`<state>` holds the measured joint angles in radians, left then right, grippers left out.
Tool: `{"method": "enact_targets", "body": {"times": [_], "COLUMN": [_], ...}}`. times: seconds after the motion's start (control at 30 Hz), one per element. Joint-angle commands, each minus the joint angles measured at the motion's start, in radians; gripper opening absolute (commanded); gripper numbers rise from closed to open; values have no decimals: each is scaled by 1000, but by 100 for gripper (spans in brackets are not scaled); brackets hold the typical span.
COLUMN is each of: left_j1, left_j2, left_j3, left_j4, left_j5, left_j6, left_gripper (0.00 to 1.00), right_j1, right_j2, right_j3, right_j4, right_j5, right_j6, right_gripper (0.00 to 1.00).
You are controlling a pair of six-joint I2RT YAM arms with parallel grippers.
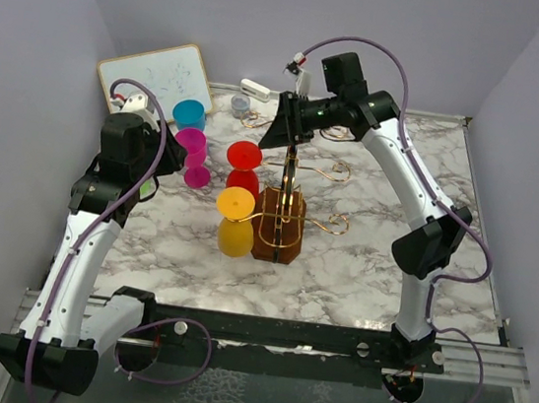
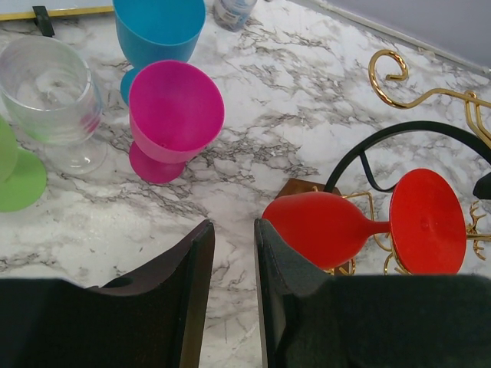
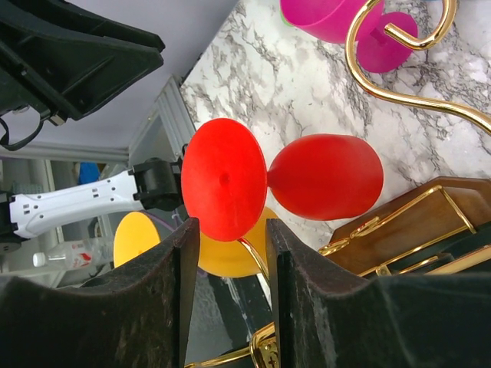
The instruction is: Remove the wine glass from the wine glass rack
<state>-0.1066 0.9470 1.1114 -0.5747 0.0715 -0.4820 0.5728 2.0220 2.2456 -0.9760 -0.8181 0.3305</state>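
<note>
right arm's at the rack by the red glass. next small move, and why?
Probably ease the right fingers forward a little, so the foot of the red glass comes between them. They stand apart with nothing held, the foot sits just ahead of the gap, and the glass hangs on the rack, so it looks ready to be gripped.

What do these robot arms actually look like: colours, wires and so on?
Both the left arm and the right arm are slim white tubes linked by chunky black joints. A thin purple cable loops loosely along each. Each arm ends in two flat black fingers with matte inner faces.
</note>
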Motion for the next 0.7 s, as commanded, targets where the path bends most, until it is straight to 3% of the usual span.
{"method": "enact_targets", "body": {"times": [0.0, 0.67], "left_j1": [3, 4], "left_j2": [-21, -28], "left_j3": [-9, -36], "left_j4": [26, 24], "left_j5": [34, 49], "left_j6": [-8, -6], "left_gripper": [31, 31], "right_j1": [15, 52], "right_j2": [22, 39], "right_j3": [3, -36], "right_j4": [12, 53], "right_j5": [37, 94], "right_j6": [-17, -3], "right_gripper": [40, 41]}}
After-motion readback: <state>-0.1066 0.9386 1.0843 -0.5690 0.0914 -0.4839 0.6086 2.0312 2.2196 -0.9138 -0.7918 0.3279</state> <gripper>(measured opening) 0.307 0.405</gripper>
